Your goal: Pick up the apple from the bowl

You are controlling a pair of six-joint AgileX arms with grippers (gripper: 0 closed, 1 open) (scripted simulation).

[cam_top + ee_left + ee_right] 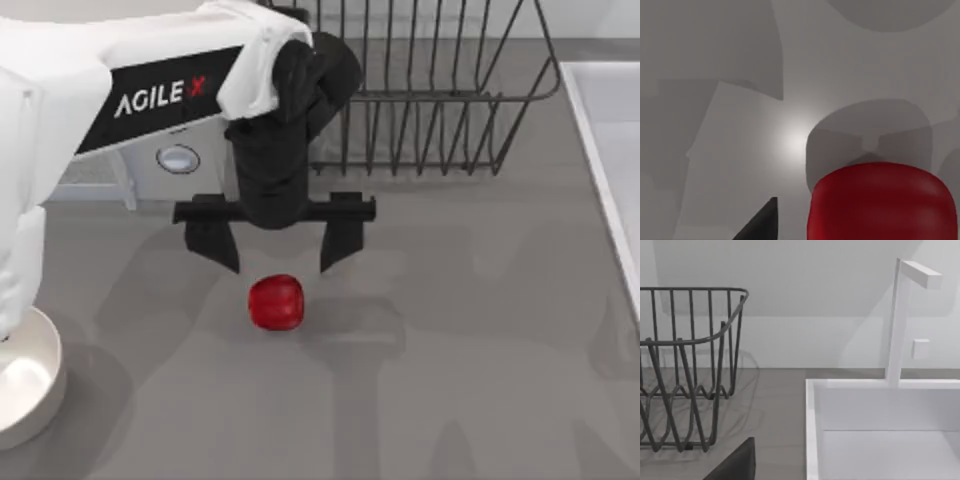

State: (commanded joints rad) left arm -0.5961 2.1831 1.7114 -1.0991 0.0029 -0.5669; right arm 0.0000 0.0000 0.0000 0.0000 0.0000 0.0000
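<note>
Apple (275,302): red, glossy, resting on the grey bench (460,380) near its middle, outside the bowl. In the left wrist view the apple (882,202) sits close below the camera.
Bowl (25,385): white, at the bench's left edge, well apart from the apple.
Left tool (279,258): above the apple, fingers spread wide, pinching nothing, tips just behind the fruit.
Right tool: state cannot be told.
Wire rack (430,90): dark, at the back.
Sink (880,430): white, at the right, with faucet (902,315).
</note>
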